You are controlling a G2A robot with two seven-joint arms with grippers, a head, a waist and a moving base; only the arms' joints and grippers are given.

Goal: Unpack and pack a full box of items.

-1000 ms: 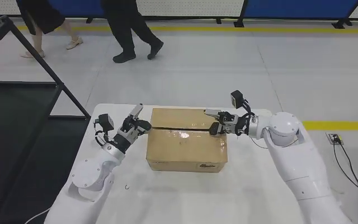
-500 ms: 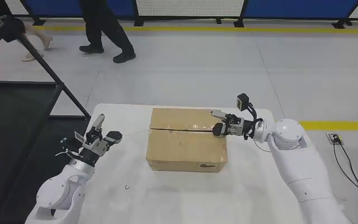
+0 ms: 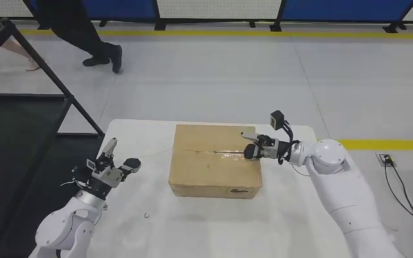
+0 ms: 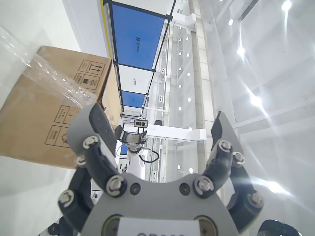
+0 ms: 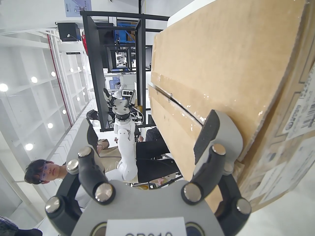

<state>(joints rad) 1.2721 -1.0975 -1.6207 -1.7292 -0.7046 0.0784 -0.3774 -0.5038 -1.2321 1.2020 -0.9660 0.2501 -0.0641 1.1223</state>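
Note:
A brown cardboard box (image 3: 216,169) lies shut in the middle of the white table, its top seam (image 3: 213,151) still glossy with tape remains. My left gripper (image 3: 122,155) is open over the table's left side, well away from the box. A clear tape strip (image 4: 56,79) runs from the box (image 4: 37,114) to one of its fingers (image 4: 98,121). My right gripper (image 3: 249,145) is open at the right end of the seam. One of its pads (image 5: 209,133) rests on the box top (image 5: 221,50); the other finger hangs free above the box.
A black metal frame (image 3: 39,77) stands off the table's left edge. A small dark hook-shaped bit (image 3: 147,215) lies on the table (image 3: 213,226) in front of the box, with bare tabletop around it.
My left gripper has pulled back from the box's left end toward the table's left side, trailing the clear tape. The right gripper has stayed at the seam's right end.

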